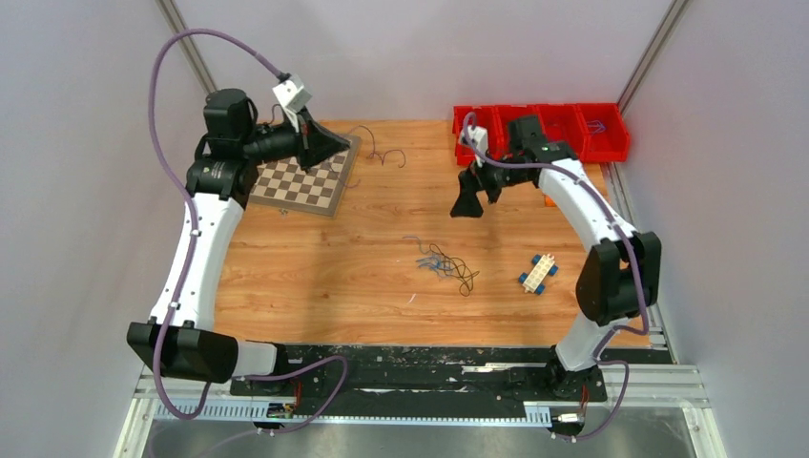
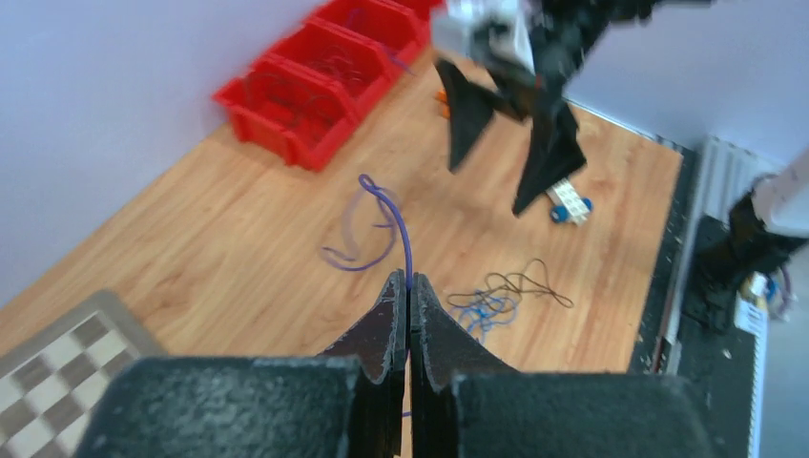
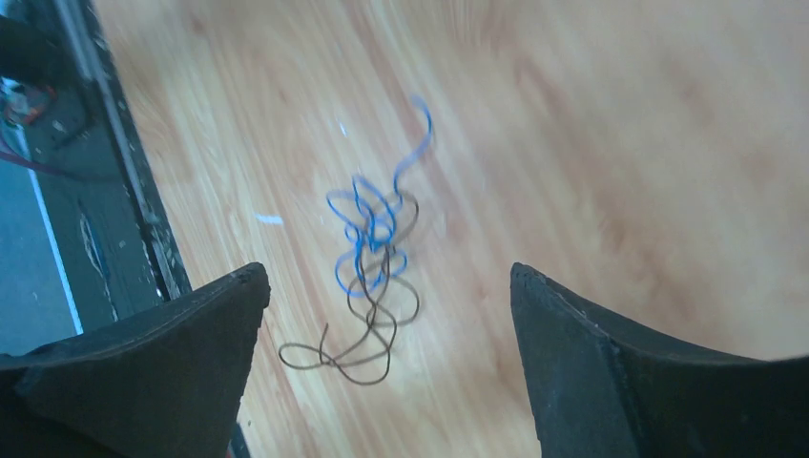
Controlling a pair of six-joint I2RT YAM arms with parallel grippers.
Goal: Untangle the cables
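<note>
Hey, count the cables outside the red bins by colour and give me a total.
Purple cable, pinched in the left tool: 1
Blue cable, in the tangle: 1
Dark brown cable, in the same tangle: 1
Total: 3

Top view high over the near edge, looking down on the light wooden tabletop [image 1: 315, 277], left wrist high, facing red plastic bins [image 2: 305, 105], right wrist close, tilted down, all sharing tangled blue and dark brown thin wires [image 1: 444, 264].
</note>
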